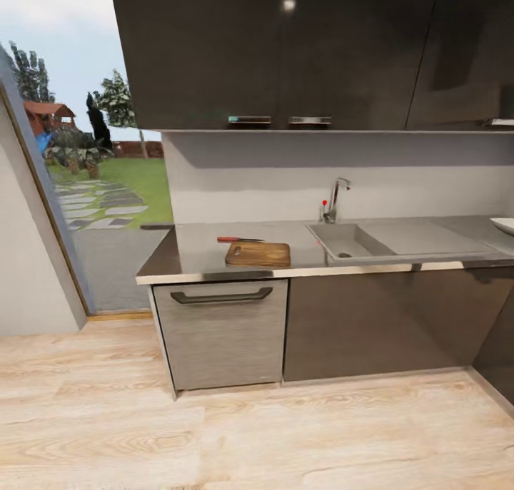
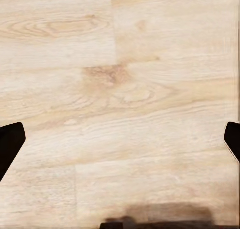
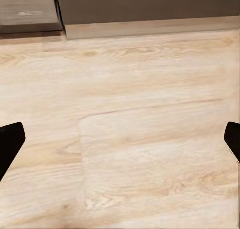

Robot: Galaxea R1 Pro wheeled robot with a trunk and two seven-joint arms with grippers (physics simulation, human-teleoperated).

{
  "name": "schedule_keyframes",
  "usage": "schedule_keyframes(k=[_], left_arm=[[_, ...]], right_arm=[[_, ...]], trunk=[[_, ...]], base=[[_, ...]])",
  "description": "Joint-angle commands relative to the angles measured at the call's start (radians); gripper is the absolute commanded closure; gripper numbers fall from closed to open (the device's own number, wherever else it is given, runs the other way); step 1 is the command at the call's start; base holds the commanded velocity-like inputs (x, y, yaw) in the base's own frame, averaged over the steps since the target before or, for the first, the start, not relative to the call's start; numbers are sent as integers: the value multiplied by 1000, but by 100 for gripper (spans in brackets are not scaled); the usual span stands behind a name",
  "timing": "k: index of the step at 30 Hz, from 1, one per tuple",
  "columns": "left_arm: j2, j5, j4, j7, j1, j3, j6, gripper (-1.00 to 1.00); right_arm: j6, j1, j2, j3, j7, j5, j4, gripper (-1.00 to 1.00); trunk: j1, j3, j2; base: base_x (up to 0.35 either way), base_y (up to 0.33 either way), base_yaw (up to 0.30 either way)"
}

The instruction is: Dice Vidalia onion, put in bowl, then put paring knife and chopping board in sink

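Floor (image 2: 120, 89) under wrists; head: knife (image 1: 240, 240) beside board (image 1: 258, 254).

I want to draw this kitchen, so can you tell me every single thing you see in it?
Brown wooden chopping board: one, on the grey countertop, left of the sink.
Red-handled paring knife: one, on the countertop just behind the board.
Steel sink: one, with a chrome faucet and red knob.
White bowl: one, partly cut off at the right edge.
Dark cabinets: above and below the counter.
Light wooden floor: below.
Left gripper: open, over floor.
Right gripper: open, over floor.
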State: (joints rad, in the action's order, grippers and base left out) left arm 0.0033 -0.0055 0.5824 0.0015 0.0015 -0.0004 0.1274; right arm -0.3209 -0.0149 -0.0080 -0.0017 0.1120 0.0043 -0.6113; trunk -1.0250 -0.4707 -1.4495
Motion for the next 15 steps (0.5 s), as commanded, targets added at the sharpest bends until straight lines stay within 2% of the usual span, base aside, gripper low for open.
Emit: schedule_keyframes(k=[1,7,15], left_arm=[[0,-1,1,0,0,1,1,-100],[0,-1,1,0,0,2,1,-100],[1,-1,2,0,0,2,1,-100]], right_arm=[[-3,0,-1,1,3,1,1,-100],[-3,0,-1,1,3,1,1,-100],[-3,0,-1,1,2,1,1,-100]], trunk=[[0,-1,0],[0,-3,0],[0,-3,0]], base=[[69,-300,190],[190,-241,200],[268,-164,38]])
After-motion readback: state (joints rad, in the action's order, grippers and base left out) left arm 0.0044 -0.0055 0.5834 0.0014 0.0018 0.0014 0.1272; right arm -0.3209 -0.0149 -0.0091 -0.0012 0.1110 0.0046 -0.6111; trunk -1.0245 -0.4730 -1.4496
